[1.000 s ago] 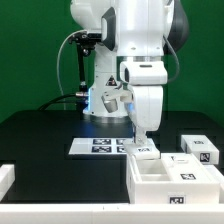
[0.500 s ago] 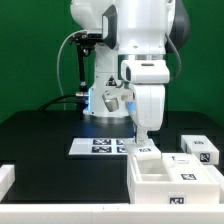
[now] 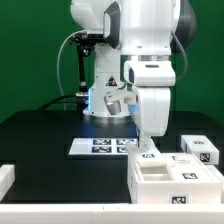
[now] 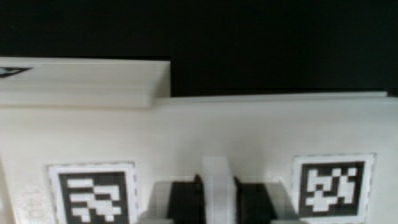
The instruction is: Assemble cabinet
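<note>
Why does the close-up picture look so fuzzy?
Wrist view: the camera sits very near the cabinet, so its marker tags have soft, smeared edges and the gripper shows as two dark fingers closed on a white piece. Exterior view: sharper, with bright glare on the glossy robot arm and a blue glow at its base.

Read the exterior view as a clock face centred on the two-finger gripper (image 3: 147, 147). The crowded side runs from 3 to 6 o'clock. There the matte white open-topped cabinet box (image 3: 152, 190) fills 5, and small white tagged blocks (image 3: 200, 149) stand at 3 to 4 with only narrow gaps between them. Held in the gripper, a white tagged block (image 3: 148, 156) is close against the box's rim. At 9 the marker board (image 3: 100, 146), thin and flat, lies low on the table. At 11 to 12 the glossy white arm base (image 3: 97, 72) and its black cable (image 3: 61, 65) bar the way. From 7 to 9 the bare black tabletop (image 3: 40, 135) lies open, as far as a white panel end (image 3: 5, 178) at the 8 o'clock edge.
</note>
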Motion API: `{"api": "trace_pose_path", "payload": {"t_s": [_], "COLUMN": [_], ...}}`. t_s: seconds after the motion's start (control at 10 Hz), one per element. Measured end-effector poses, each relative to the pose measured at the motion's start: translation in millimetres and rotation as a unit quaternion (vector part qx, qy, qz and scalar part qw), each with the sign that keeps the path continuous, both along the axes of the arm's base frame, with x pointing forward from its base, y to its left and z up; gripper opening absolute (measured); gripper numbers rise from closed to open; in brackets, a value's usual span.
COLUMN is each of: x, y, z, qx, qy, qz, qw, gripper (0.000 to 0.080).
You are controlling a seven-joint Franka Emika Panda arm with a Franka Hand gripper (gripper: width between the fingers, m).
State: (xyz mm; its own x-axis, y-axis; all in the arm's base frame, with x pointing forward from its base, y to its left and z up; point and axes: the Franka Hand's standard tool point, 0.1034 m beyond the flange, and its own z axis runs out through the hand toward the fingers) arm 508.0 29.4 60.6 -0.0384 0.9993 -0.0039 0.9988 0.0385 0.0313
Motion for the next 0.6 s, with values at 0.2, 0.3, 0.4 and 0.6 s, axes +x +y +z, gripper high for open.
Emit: {"api": "trace_pose_path", "payload": {"t_s": [0.2,0.3,0.4,0.6], "x": [1.5,12.3,25.5,51.9], "y": [-0.3,-1.1,-2.1,-4.2], "z": [0.2,1.5,1.2,2.4], "qx": [0.000,-0.001,-0.002,-0.004], "qy": [0.000,0.003,0.006,0.014], "qz": [0.000,-0.001,-0.003,-0.009], "qw": [1.000,1.000,1.000,1.000], "gripper": [0.0064,0.0064,0.0064,0.0064]}}
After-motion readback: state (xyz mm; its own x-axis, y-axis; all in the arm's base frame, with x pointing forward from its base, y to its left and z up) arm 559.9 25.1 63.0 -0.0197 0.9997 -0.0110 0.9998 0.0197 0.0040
